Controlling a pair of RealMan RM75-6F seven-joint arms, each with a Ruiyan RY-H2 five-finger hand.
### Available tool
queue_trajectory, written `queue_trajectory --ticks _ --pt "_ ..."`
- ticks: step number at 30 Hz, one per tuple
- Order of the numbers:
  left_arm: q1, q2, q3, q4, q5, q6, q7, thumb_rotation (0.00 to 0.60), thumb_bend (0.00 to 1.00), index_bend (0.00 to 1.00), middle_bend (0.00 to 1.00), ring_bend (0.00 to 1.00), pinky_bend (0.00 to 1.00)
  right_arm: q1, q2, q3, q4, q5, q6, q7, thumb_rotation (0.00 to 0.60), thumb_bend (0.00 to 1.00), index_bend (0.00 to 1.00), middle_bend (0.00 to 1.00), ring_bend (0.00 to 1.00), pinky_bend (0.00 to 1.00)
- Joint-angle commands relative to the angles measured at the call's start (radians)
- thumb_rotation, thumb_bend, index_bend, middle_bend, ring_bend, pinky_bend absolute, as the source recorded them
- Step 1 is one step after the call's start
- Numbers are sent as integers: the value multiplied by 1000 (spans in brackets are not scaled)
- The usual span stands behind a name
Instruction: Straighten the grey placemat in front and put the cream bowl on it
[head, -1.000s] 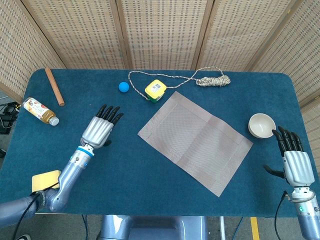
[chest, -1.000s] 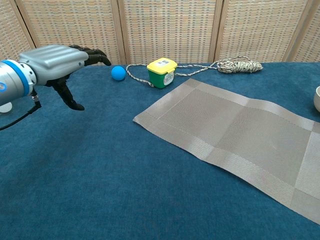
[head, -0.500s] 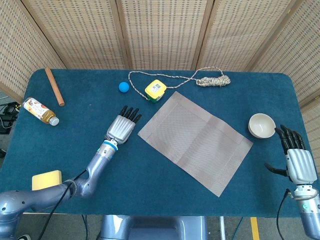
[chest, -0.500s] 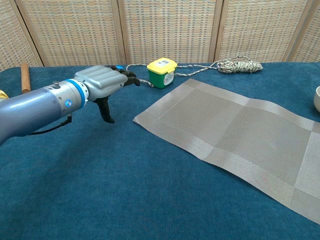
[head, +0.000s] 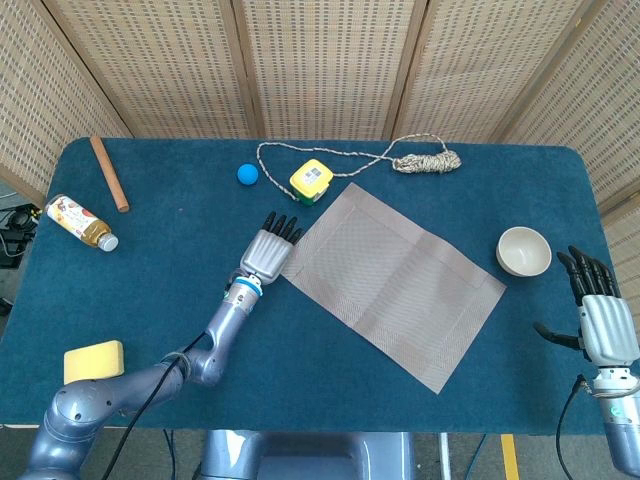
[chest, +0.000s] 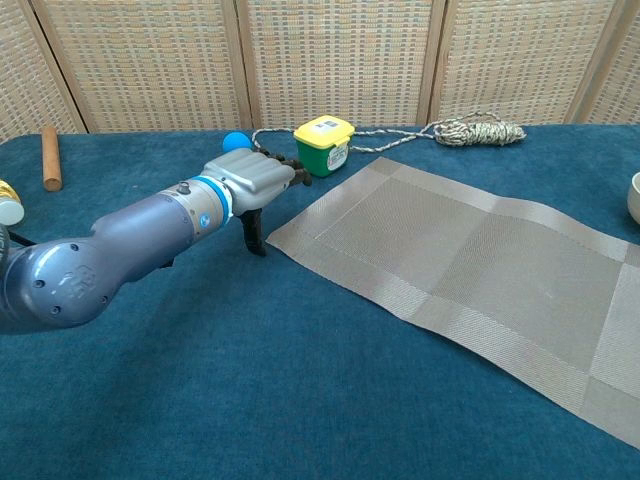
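The grey placemat (head: 393, 280) (chest: 470, 270) lies askew in the middle of the blue table, its corners pointing toward the table edges. My left hand (head: 269, 253) (chest: 257, 181) hovers open just beside the mat's left corner, fingers stretched toward it. The cream bowl (head: 524, 251) (chest: 634, 197) stands upright on the cloth to the right of the mat, cut off at the edge of the chest view. My right hand (head: 598, 316) is open near the table's right edge, a little in front of the bowl, holding nothing.
Behind the mat sit a yellow-green box (head: 310, 181) (chest: 324, 144), a blue ball (head: 247, 174) (chest: 234, 141) and a coil of rope (head: 428, 160) (chest: 477, 130). At the left are a wooden stick (head: 109, 173) (chest: 50, 157), a bottle (head: 80, 221) and a yellow sponge (head: 93, 360).
My left hand has travelled right across the table, from well left of the mat to its left corner. The right hand drifted slightly back toward the table's right edge.
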Motion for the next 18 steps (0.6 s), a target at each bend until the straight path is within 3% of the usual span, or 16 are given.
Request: queue_trajectory --ticks 1,8,18 --pt "-20 -32 5 42 4 -13 -12 600 75 121 0 0 0 -1 1 2 0 1 2 4 600 244 84 0 0 0" --pt "-50 -86 5 109 59 6 -90 600 350 229 0 0 0 1 1 0 1 -2 -3 12 600 255 90 0 0 0" --pt "-55 -124 52 171 204 76 -276 600 401 314 0 0 0 -3 5 2 -7 -7 9 17 600 262 92 0 0 0"
